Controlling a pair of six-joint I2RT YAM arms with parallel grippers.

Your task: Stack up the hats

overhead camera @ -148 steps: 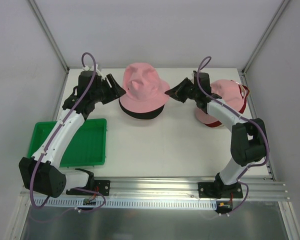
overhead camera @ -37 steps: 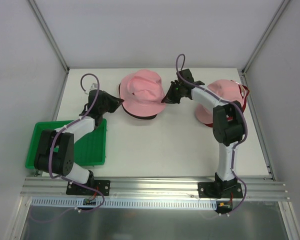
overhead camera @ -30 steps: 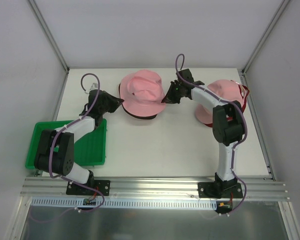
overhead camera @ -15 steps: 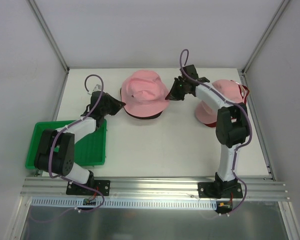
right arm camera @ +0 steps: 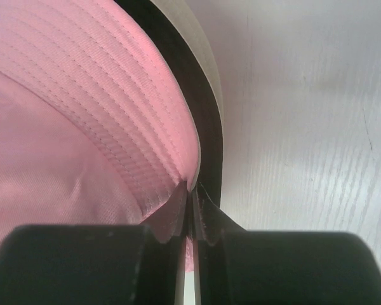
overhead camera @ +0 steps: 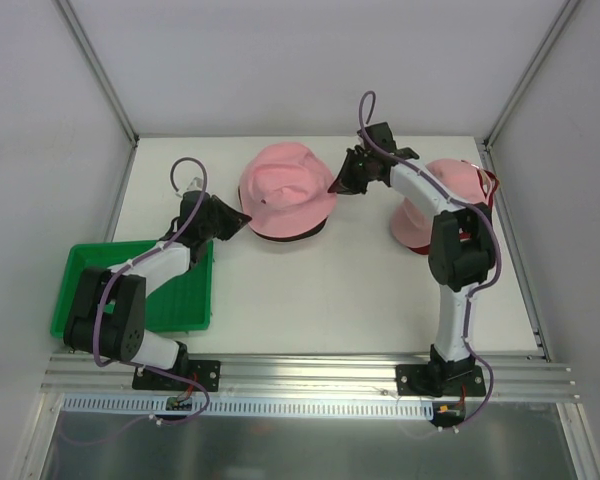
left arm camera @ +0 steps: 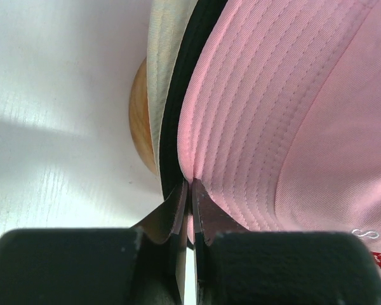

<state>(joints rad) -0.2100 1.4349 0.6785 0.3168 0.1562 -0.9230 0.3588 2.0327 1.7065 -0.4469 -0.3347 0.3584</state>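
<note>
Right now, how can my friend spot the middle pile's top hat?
On the white table, look mid-back, between the left gripper and right gripper. The pink bucket hat tops a black hat there. Unlike the pink cap to its right, its brim goes all round.

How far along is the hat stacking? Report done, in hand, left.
Done: pink bucket hat sits atop the black hat and beige hat on the wooden stand. In hand: left fingers and right fingers pinch its brim on opposite sides. Left: the pink cap and red cap beneath lie apart at right.
</note>
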